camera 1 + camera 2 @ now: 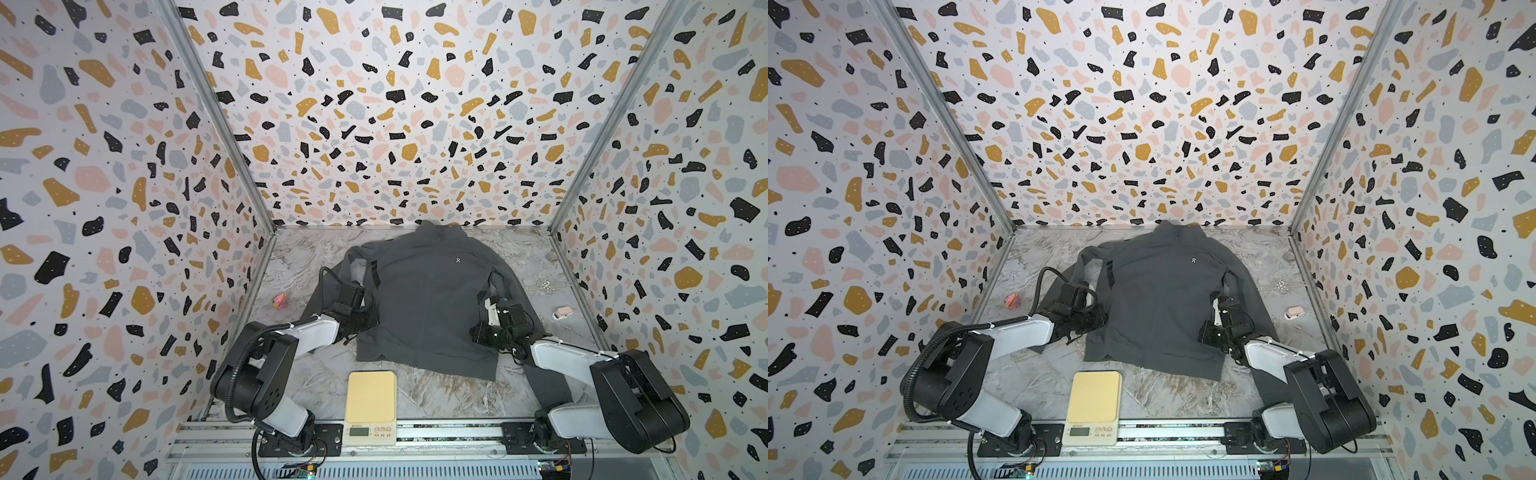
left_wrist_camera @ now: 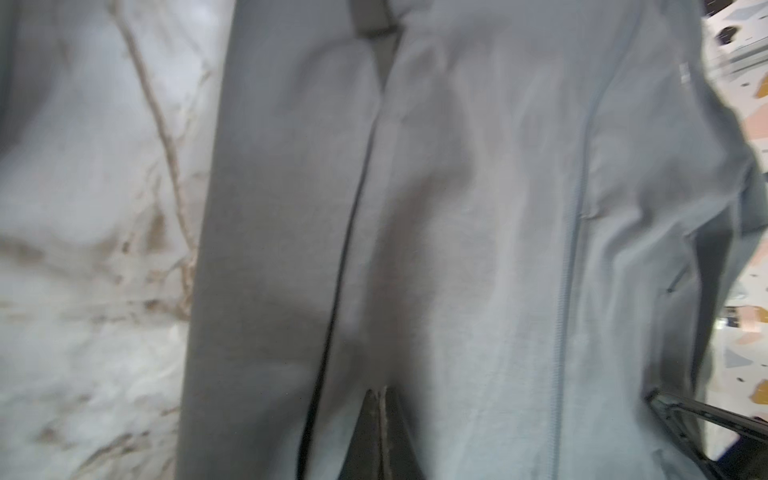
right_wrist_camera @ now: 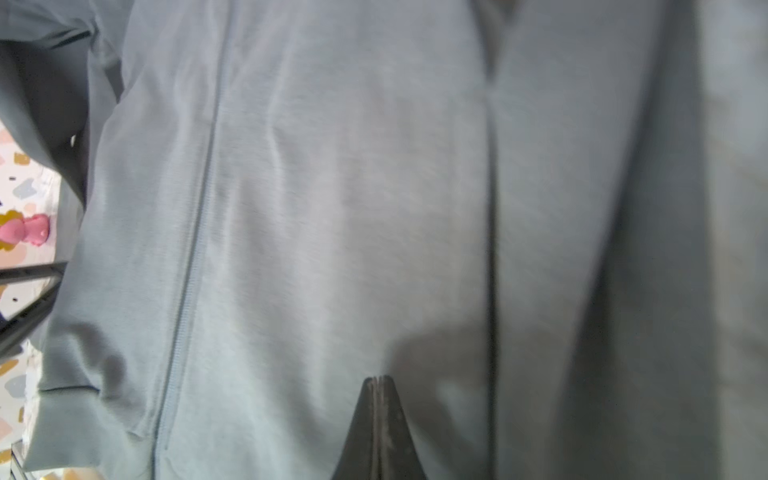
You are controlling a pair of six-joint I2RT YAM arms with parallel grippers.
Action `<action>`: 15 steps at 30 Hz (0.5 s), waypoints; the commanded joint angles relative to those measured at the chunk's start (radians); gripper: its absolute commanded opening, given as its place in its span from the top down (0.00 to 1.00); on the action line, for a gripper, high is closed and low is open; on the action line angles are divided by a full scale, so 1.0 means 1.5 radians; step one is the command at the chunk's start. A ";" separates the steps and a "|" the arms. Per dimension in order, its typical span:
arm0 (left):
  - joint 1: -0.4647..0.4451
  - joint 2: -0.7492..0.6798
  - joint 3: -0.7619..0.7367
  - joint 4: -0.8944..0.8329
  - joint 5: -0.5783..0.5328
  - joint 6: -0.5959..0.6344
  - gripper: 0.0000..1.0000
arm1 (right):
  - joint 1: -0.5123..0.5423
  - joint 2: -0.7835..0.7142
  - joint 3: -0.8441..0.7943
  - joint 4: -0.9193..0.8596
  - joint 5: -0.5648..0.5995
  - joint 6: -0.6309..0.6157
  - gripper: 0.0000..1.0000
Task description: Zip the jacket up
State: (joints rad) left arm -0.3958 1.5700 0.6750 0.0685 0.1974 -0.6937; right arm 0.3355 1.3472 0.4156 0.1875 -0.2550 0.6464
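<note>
The dark grey jacket [image 1: 428, 299] [image 1: 1158, 299] lies flat, front up, with its collar at the back wall and its hem toward the front. Its zipper [image 2: 569, 270] [image 3: 195, 249] shows as one thin line with the front panels meeting along it. My left gripper [image 1: 368, 320] [image 2: 380, 392] hovers over the jacket's left side, low on the body, well below where the sleeve joins. It is shut, with nothing between its fingers. My right gripper [image 1: 478, 332] [image 3: 379, 380] is over the right side of the body, also shut and empty.
A cream kitchen scale [image 1: 371, 395] stands at the front middle, just below the hem. A pink toy [image 1: 279, 300] lies left of the jacket. A clear glass piece [image 1: 545, 286] and a small pink-white item [image 1: 562, 312] lie to the right. Patterned walls close in three sides.
</note>
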 commanded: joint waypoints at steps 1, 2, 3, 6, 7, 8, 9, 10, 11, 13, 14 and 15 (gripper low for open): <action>-0.004 0.028 -0.019 -0.025 -0.026 0.021 0.96 | -0.036 0.004 -0.021 0.036 0.011 0.006 1.00; -0.002 0.035 -0.022 -0.026 -0.031 0.023 0.97 | -0.050 0.014 -0.021 0.043 0.002 -0.003 1.00; -0.001 0.038 -0.023 -0.026 -0.033 0.023 0.97 | -0.065 0.022 -0.021 0.052 -0.009 -0.011 1.00; 0.015 0.030 -0.030 -0.032 -0.050 0.029 0.99 | -0.111 0.042 -0.016 0.077 -0.036 -0.039 1.00; 0.022 0.020 -0.033 -0.037 -0.057 0.033 0.99 | -0.127 0.047 -0.009 0.077 -0.040 -0.052 1.00; 0.035 0.008 -0.035 -0.042 -0.063 0.037 0.99 | -0.142 0.051 -0.001 0.072 -0.048 -0.066 1.00; 0.045 -0.005 -0.037 -0.048 -0.070 0.042 0.99 | -0.153 0.052 0.006 0.070 -0.055 -0.079 1.00; 0.056 -0.021 -0.037 -0.059 -0.081 0.048 0.99 | -0.165 0.051 0.017 0.063 -0.061 -0.093 1.00; 0.068 -0.039 -0.037 -0.071 -0.092 0.057 0.99 | -0.174 0.049 0.027 0.050 -0.063 -0.108 1.00; 0.089 -0.076 -0.036 -0.085 -0.103 0.070 0.99 | -0.181 0.040 0.055 0.021 -0.066 -0.134 0.98; 0.097 -0.100 -0.036 -0.092 -0.113 0.076 0.97 | -0.180 0.031 0.072 0.006 -0.072 -0.148 0.95; 0.103 -0.123 -0.035 -0.098 -0.125 0.080 0.93 | -0.180 0.022 0.084 -0.008 -0.080 -0.155 0.92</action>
State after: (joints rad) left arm -0.2714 1.4643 0.6312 -0.0051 0.0937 -0.6212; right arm 0.0662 1.4212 0.4706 0.2447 -0.3485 0.5003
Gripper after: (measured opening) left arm 0.057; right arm 0.067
